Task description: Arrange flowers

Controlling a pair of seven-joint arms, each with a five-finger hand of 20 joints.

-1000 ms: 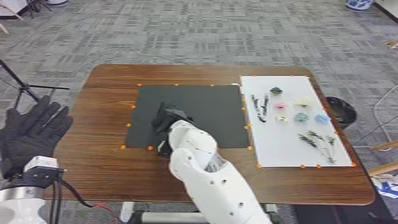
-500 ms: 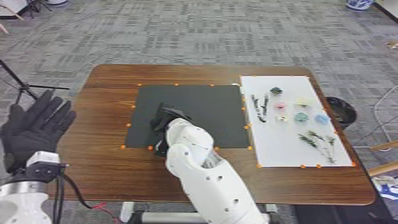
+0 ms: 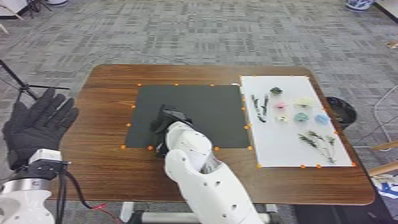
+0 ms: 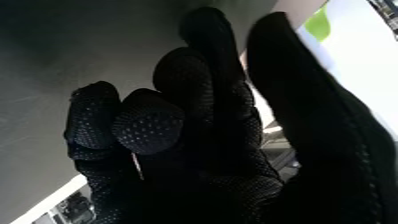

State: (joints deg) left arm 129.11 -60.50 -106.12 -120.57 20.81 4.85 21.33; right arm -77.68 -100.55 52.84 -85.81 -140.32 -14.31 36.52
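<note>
In the head view, my right hand [image 3: 169, 121] is low over the left part of the black board [image 3: 213, 107], back of the glove upward. Seen from the right wrist, that hand [image 4: 213, 150] is relaxed, thumb apart from the fingers, with nothing visible between them. My left hand [image 3: 37, 127] is open beyond the table's left edge. On the white board [image 3: 275, 150] lie a dark flower [image 3: 276, 90], a pink one [image 3: 281, 105], a pale yellow one [image 3: 303, 101], a teal one [image 3: 301, 118], a light blue one [image 3: 321, 119], dark stems [image 3: 264, 109] and green sprigs [image 3: 318, 142].
Orange markers [image 3: 123, 147] line both boards on the brown table [image 3: 111, 175]. A black bin [image 3: 342, 111] stands off the table's right side, and a black tripod [image 3: 25, 87] off its left. My right forearm [image 3: 209, 175] crosses the front edge.
My left hand has shifted slightly forward, away from the robot. The right forearm has swung a little to the left, while its hand stays over the black board. The flowers have not moved.
</note>
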